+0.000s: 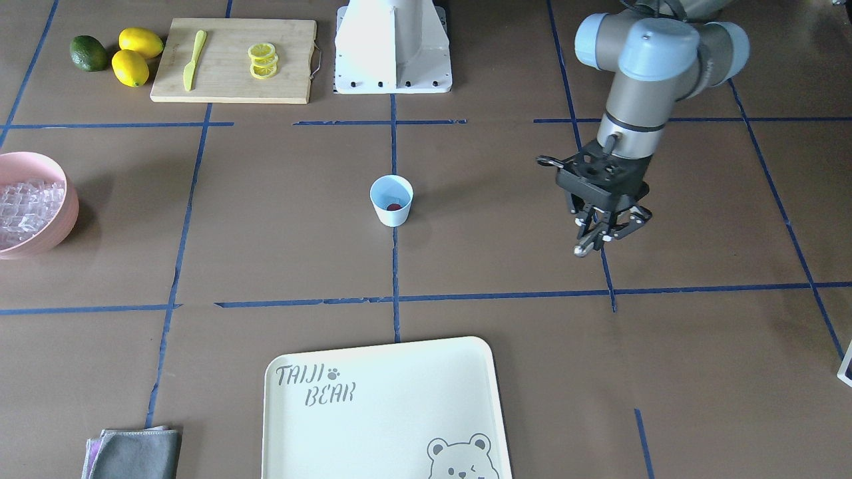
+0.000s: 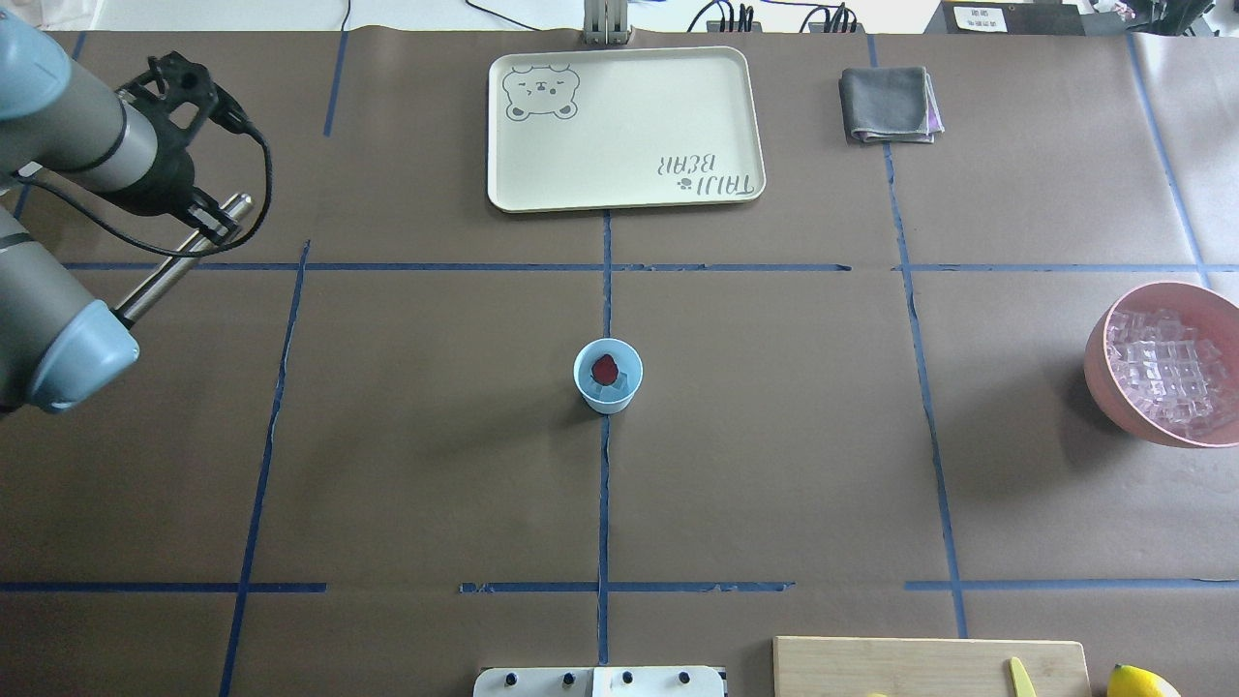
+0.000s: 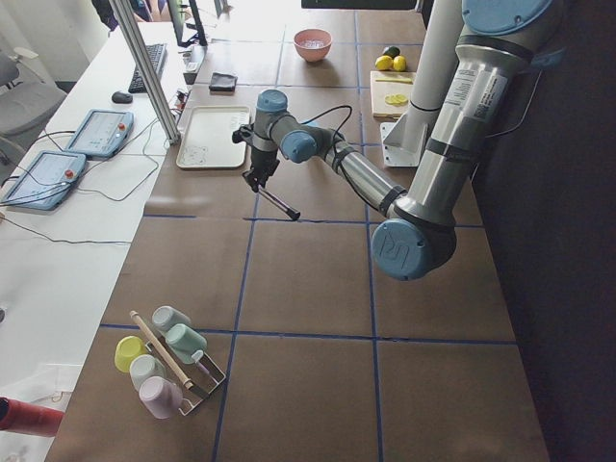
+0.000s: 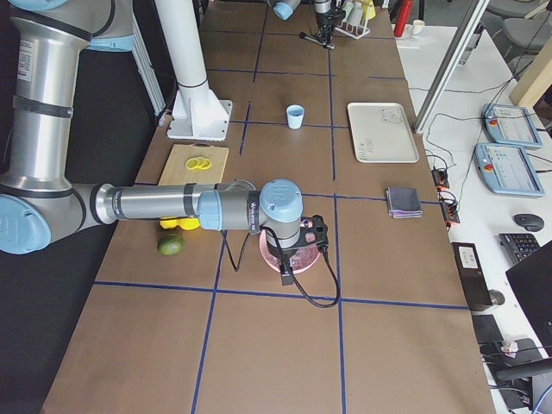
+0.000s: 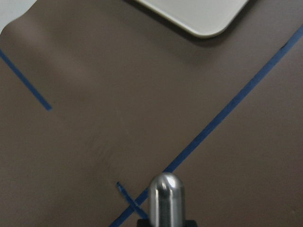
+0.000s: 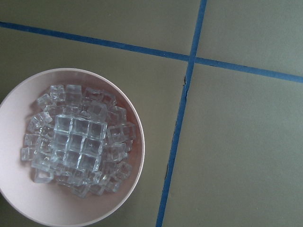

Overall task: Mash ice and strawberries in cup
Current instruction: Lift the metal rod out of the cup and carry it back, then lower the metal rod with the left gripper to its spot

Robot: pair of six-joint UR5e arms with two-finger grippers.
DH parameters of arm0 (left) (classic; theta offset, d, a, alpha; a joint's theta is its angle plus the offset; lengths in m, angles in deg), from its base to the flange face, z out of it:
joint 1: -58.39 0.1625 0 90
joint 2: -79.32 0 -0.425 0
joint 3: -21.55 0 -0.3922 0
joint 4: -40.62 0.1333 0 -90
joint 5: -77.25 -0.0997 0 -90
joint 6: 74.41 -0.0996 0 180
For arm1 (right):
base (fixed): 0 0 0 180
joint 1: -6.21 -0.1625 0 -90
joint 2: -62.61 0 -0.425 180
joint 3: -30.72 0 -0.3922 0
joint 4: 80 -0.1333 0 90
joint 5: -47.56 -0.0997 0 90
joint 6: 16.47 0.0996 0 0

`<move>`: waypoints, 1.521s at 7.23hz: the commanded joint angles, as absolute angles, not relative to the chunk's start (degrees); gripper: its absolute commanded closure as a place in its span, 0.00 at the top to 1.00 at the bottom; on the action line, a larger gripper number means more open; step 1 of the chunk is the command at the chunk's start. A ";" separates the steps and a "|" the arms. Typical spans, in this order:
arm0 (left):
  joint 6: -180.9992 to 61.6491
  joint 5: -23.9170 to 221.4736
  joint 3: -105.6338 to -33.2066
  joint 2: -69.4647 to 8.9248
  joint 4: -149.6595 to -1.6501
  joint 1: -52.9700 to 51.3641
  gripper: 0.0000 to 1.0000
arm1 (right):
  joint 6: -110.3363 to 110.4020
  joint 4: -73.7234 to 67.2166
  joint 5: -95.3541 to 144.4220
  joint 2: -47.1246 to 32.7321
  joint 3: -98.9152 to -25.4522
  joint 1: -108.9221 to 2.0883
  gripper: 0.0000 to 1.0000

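- left gripper (image 1: 602, 233) (far left, up off the table): fingers clamped tight on a metal rod (image 5: 165, 196), which slants w/ its rounded tip down and touches nothing else.
- cup (image 1: 391, 217): upright at table ctr, well apart from both arms, strawberry (image 2: 605, 368) inside.
- right gripper (image 4: 297, 250): over the pink bowl (image 1: 61, 218) of ice (image 6: 78, 142); whether its fingers are apart or closed, can't tell.

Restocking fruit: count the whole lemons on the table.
2. Both lie between the cutting board and the dark green fruit: one lemon nearer the robot's base, the other lemon just in front of it. None appears hidden.
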State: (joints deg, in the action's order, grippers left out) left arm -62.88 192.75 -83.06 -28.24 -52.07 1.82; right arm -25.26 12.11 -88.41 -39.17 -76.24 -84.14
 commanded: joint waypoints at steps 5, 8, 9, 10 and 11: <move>-55.43 201.70 -70.05 -17.64 -58.12 -12.36 0.03 | -25.17 12.11 -88.41 -39.25 -76.24 -84.14 1.00; -47.10 201.70 -68.28 -10.17 -72.01 -12.10 0.03 | -25.26 12.11 -88.41 -39.17 -76.24 -84.14 1.00; -42.63 201.52 -67.40 -9.97 -74.40 -12.01 0.03 | -25.26 12.11 -88.41 -39.17 -76.24 -84.14 1.00; -41.37 201.61 -65.48 -9.97 -77.47 -11.57 0.03 | -25.26 12.11 -88.41 -39.17 -76.24 -84.14 1.00; -41.36 201.61 -64.68 -9.97 -78.54 -10.26 0.04 | -25.34 12.11 -88.41 -39.17 -76.24 -84.14 1.00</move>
